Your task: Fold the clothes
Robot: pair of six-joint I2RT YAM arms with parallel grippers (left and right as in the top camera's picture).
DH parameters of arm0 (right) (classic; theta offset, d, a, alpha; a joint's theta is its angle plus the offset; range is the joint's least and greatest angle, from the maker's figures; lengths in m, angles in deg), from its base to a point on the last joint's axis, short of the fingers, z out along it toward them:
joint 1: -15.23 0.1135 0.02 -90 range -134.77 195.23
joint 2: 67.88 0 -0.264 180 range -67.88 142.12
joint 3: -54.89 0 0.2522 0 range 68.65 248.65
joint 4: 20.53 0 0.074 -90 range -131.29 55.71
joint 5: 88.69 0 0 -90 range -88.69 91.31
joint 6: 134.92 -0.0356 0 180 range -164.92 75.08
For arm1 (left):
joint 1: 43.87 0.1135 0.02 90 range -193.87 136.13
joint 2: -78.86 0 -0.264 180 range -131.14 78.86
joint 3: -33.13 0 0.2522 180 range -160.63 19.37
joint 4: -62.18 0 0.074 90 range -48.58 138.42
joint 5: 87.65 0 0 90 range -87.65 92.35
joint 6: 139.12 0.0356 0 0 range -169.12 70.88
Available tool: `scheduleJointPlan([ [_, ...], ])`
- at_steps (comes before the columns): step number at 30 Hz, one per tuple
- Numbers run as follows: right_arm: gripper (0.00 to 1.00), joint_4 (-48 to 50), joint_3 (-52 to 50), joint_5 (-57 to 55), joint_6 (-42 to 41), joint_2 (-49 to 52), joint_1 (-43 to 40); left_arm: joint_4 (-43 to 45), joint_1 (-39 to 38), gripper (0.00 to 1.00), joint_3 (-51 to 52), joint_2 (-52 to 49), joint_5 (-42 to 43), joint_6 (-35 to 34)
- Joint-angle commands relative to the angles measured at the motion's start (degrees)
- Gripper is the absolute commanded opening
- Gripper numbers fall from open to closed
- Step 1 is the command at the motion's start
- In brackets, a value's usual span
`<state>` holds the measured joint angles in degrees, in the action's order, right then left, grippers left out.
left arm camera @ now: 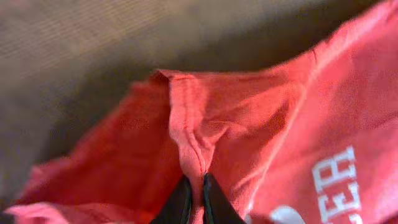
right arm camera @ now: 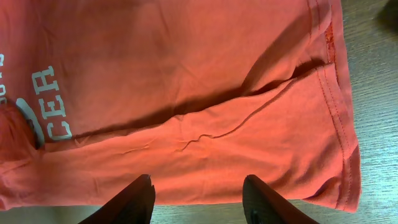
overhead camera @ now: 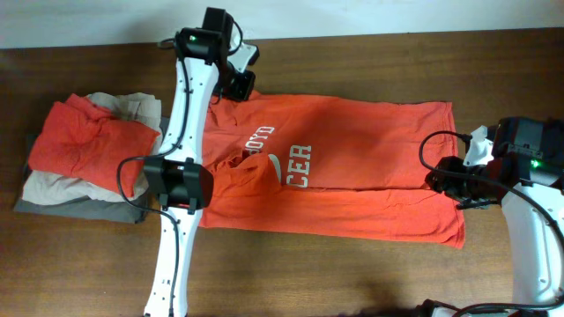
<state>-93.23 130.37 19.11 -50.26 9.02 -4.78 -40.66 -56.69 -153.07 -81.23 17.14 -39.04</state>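
We see a dark brown wood-grain table (overhead camera: 88,264) filling nearly the whole overhead view. A pale strip (overhead camera: 88,22) runs beyond its far edge, and we can't tell if that's wall or floor. The wood is matte, w/ the grain running lengthwise, and it shows bare around the cloth on all sides.

The orange-red T-shirt (overhead camera: 352,167) lies spread flat across the table's ctr and right part, its hem toward the right arm. Its white lettering (overhead camera: 300,165), ending "CER", sits left of the shirt's middle. A long crease runs along the shirt's length, casting a shadow in the right wrist view. The fabric is bunched where a sleeve sits beside the lettering.

The left gripper (left arm camera: 197,183) has its two dark fingers pinched tight together on a raised ridge of T-shirt fabric near the far left corner of the shirt. Blurred table shows behind it. The right gripper (right arm camera: 199,202) hangs over the near edge of the shirt at the hem end, fingers about half open w/ nothing btwn them but cloth and table below.

At the table's left end, apart from the T-shirt, sits a pile (overhead camera: 53,185) of other garments. An orange-red piece is on top, w/ beige and grey ones under it.
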Motion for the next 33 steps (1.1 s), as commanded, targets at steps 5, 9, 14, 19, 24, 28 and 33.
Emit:
scheduleJointPlan([
  [5,0.51,0.3,0.5,-0.5,0.5,-0.6,-0.3,-7.2,-2.4,0.14,-0.8,-0.2,0.9,0.3],
  [9,0.51,0.2,0.5,-0.5,0.5,-0.6,-0.3,-7.6,-3.2,0.18,-0.8,-0.2,0.9,-1.6],
  [14,0.51,0.2,0.5,-0.5,0.5,-0.6,-0.3,-7.6,-3.8,0.19,-0.8,-0.2,0.8,-1.6],
  [19,0.51,0.7,0.5,-0.5,0.5,-0.6,-0.3,-5.9,-3.4,0.19,-0.8,-0.2,0.4,-1.6],
  [24,0.51,0.7,0.5,-0.5,0.5,-0.6,-0.3,-7.6,-3.4,0.22,-0.5,-0.2,0.6,-2.3],
  [28,0.51,0.6,0.5,-0.5,0.5,-0.6,-0.3,-7.6,-3.4,0.18,-0.1,-0.2,0.1,-4.7],
  [33,0.51,0.7,0.5,-0.5,0.5,-0.6,-0.3,-7.6,-2.0,0.11,-0.2,4.9,-5.0,-4.7],
])
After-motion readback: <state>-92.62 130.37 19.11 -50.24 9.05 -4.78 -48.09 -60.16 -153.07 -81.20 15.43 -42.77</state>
